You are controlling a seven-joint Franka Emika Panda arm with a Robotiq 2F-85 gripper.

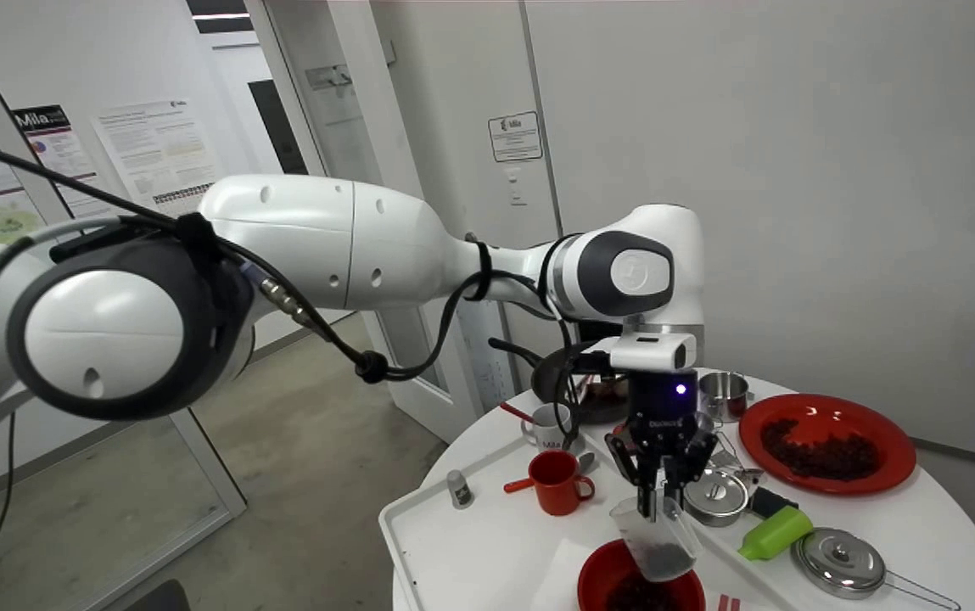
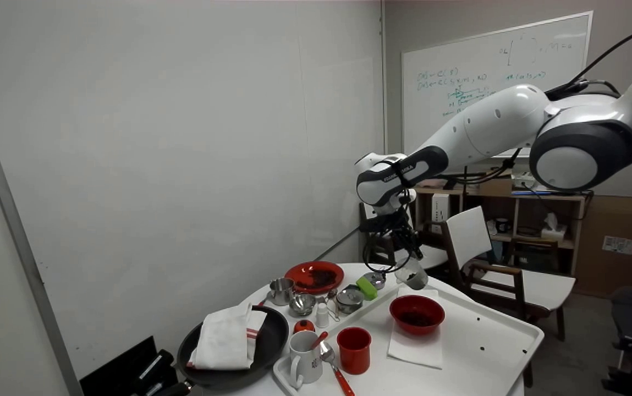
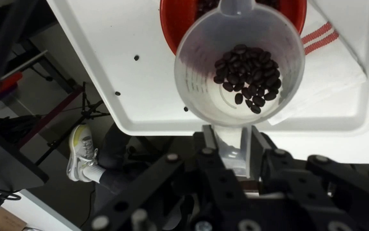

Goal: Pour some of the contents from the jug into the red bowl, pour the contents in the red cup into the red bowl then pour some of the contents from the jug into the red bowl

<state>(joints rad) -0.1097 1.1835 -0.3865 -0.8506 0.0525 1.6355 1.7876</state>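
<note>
Now the jug (image 1: pixel 652 535) is clasped by its handle (image 3: pixel 234 160) in the hand (image 3: pixel 232 139), held near the red bowl (image 2: pixel 417 330); red cup (image 2: pixel 355 353) on the tray (image 2: pixel 475 374). Poured off-centre, beans (image 3: pixel 250 72) could be scattered!

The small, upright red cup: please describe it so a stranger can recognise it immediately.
On the round white table lies a rectangular white tray. On this tray, the small, upright red cup stands between a white mug and the round, shiny red bowl. Unlike the mug, it is red; unlike the bowl, it is narrow and has a handle.
</note>
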